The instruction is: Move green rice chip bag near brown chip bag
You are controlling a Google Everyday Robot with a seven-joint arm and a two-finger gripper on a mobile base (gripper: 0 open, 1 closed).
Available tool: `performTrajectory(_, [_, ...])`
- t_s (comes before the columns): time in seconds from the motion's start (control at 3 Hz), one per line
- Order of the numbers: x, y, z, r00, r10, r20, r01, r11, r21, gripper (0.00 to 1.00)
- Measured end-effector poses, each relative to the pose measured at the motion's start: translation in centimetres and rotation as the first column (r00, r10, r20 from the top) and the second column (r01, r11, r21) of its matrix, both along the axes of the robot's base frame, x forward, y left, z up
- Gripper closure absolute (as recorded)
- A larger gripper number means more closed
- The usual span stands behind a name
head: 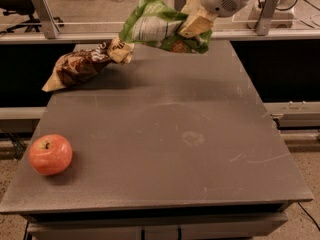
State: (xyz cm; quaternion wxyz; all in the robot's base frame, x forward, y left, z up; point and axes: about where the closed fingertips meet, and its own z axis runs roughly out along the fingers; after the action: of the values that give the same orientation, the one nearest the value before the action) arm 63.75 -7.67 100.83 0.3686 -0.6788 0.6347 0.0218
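The green rice chip bag hangs in the air above the far edge of the table, its white label panel facing me. My gripper is shut on its right end, reaching in from the upper right. The bag's left tip hangs just above the tan end of the brown chip bag, which lies on the table at the far left, tilted, with its other tan end over the left edge.
A red apple sits near the front left corner of the grey table. A metal rail with posts runs behind the table. Dark gaps flank the table on both sides.
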Motion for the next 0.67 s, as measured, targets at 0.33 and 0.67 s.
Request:
performTrajectory(0.33, [3.3,1.8,-2.2,0.9992,0.026,-0.032,-0.023,0.997,0.07,1.0])
performTrajectory(0.67, [4.6,3.8,-4.7,0.9934,0.086,-0.076,-0.08,0.994,0.076,1.0])
